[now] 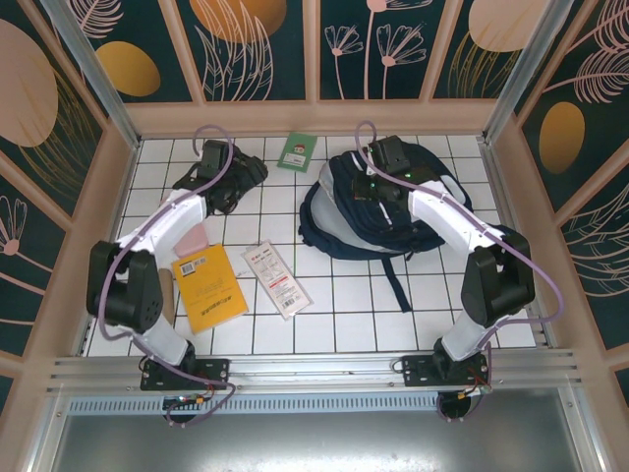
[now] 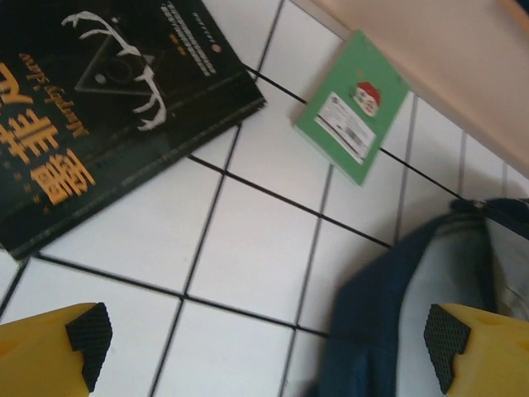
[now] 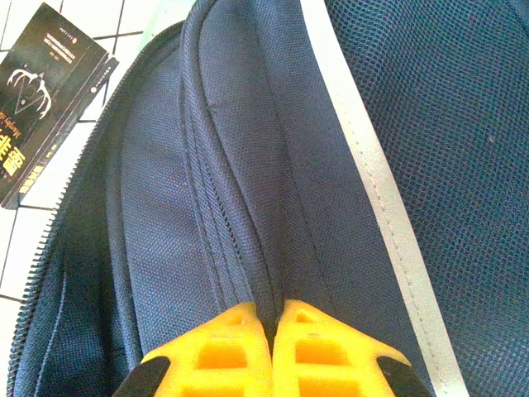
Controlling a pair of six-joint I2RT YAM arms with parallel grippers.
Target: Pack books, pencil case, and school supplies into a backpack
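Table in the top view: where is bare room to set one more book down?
Bare tiles lie at the front between the white packet and the strap of the backpack, and in the strip between the black book and the backpack, below the green book. The left front is crowded: yellow book, packet, left arm.

Navy backpack (image 3: 248,165) with a grey-white stripe. Black book (image 2: 99,107) with white antlers and orange characters. Green book (image 2: 354,106) with white label. Yellow book (image 1: 208,285). White packet (image 1: 276,278), red print. White-tiled table (image 2: 256,248), dark grid.
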